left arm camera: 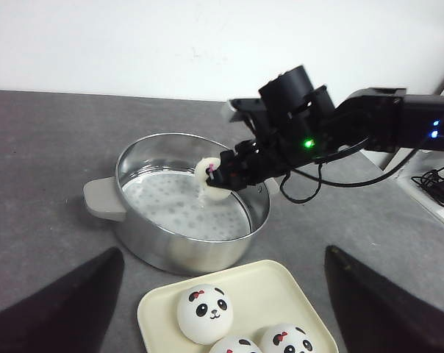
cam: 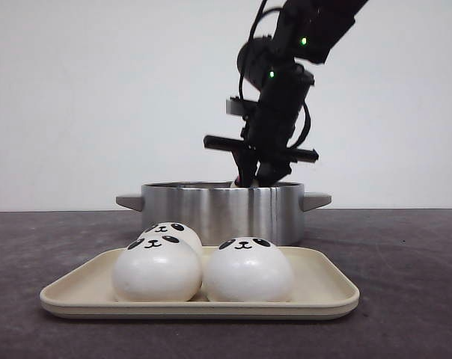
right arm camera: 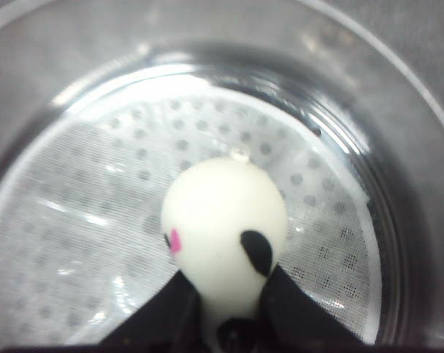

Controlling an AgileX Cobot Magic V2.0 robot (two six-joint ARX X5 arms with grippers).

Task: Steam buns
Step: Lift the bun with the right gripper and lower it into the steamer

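Right gripper (cam: 250, 178) reaching down from above into a steel pot (cam: 222, 209), fingertips dipping just behind the rim, closed tight around a white bun (cam: 242, 181) barely showing over the edge. Pot sitting on a dark table (cam: 405, 299) behind a cream tray (cam: 200, 298). Three panda-faced buns resting on the tray: one toward its front left (cam: 156, 268), one toward its front right (cam: 248, 269), a third (cam: 171, 232) peeking from behind the left one, touching it.

From the left wrist camera: left gripper (left arm camera: 222, 294) standing wide apart, holding nothing, only its two dark fingers (left arm camera: 56, 309) showing at the frame's lower corners. Right gripper (left arm camera: 220, 176) pinching the fourth bun (left arm camera: 211, 179) above the pot's (left arm camera: 181, 195) perforated steamer plate (left arm camera: 178, 206), near the rim. Three buns showing on the tray (left arm camera: 266, 290), the fullest in view (left arm camera: 203, 314) facing the camera.

From the right wrist camera: black fingers (right arm camera: 181, 309) squeezing the held bun (right arm camera: 223, 228) from both sides, narrowing its lower part. Bun hanging over the steamer plate (right arm camera: 97, 220), covered with a white mesh liner; contact with the liner impossible to tell.
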